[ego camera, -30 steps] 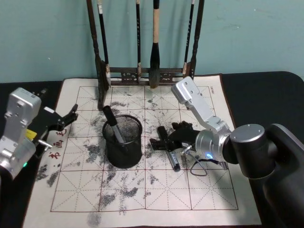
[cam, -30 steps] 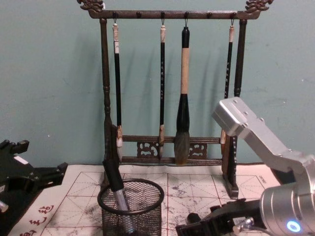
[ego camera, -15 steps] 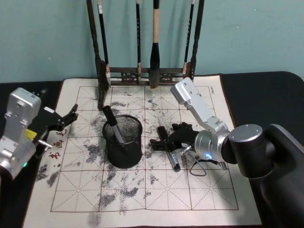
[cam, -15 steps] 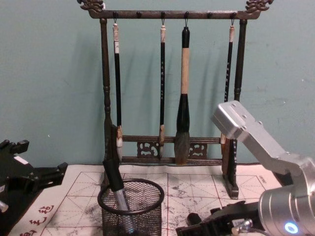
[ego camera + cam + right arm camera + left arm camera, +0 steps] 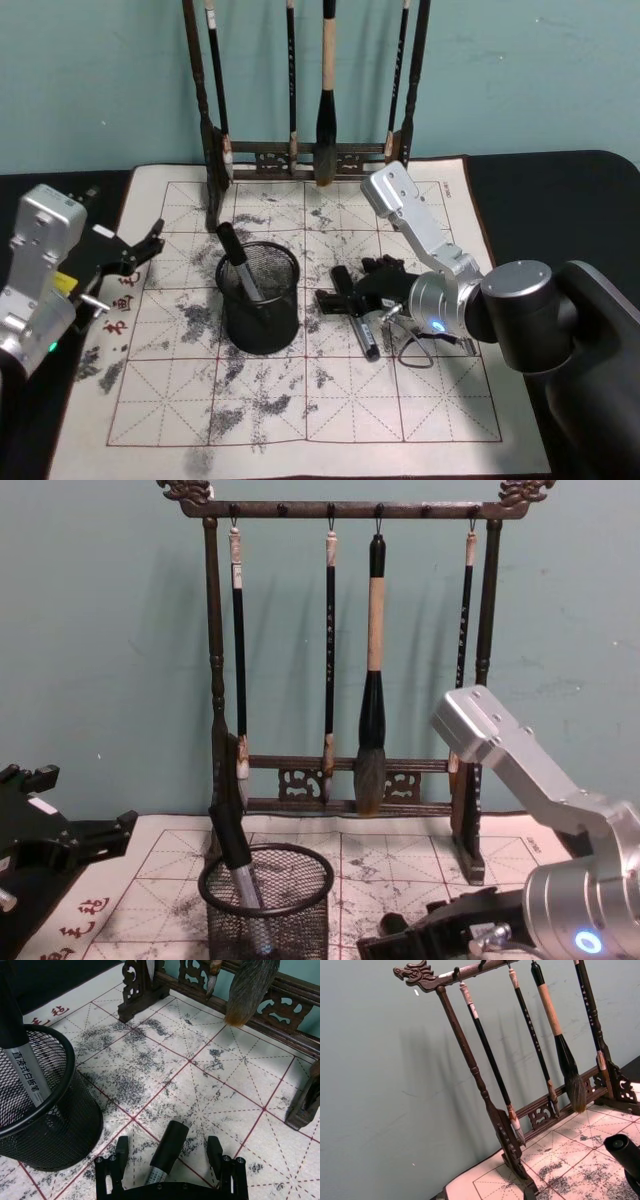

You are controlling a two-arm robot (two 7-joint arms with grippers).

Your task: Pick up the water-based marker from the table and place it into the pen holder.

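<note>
Dark tabletop with an inky grid mat on it, brush rack standing at the back. Right gripper is down low on the mat, jaws apart on either side of the marker, not pinching it. That marker's lying flat on the mat, just right of the holder. Left gripper sits off at the mat's left edge, jaws apart, nothing in them. Holder's already got another marker leaning inside.
</note>
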